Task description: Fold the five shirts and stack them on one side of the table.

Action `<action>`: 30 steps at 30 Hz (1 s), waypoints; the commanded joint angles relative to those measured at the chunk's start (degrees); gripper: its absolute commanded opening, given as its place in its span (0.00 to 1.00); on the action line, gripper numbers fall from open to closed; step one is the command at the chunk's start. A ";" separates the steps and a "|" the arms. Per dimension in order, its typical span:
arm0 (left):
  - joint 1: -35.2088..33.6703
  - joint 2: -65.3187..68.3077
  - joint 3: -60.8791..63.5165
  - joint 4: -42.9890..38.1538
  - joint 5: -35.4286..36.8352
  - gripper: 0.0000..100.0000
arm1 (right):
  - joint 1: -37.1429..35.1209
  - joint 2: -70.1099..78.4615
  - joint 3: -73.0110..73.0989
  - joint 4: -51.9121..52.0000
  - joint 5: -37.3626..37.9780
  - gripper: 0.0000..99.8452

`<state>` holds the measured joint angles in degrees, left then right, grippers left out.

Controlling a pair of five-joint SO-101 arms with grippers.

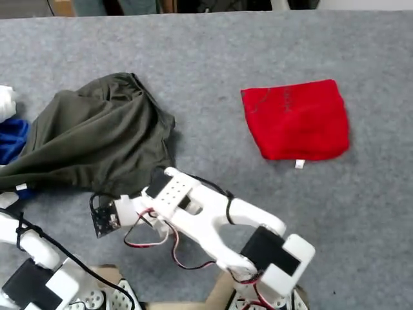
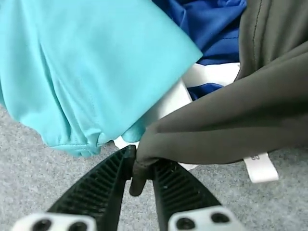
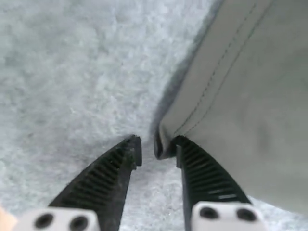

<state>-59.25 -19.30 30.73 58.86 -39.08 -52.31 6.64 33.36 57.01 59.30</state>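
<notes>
Grey, felt-like worktop [image 1: 213, 51], matted from edge to edge. Toward the right side, lying flat and folded into a rough square – red shirt [image 1: 295, 121], small white tag at its near edge. Well apart, on the left half, spread loose and rumpled – olive shirt [image 1: 103, 139]. At the left edge, heaped together and touching the olive cloth: blue shirt [image 1: 11, 139], turquoise shirt [image 2: 82, 72], white cloth [image 1: 5, 100]

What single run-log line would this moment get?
left fingers: shut on edge of dark olive cloth shirt | right fingers: open, its hem between them | red folded cloth shirt: apart, on grey felt table
</notes>
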 commanded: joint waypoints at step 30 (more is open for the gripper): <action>10.51 -12.57 -13.58 6.59 25.85 0.03 | 22.68 -23.25 -43.30 14.51 -13.63 0.01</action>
<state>-52.66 -25.89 23.25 62.55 -16.84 -34.20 -11.03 1.01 71.34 50.42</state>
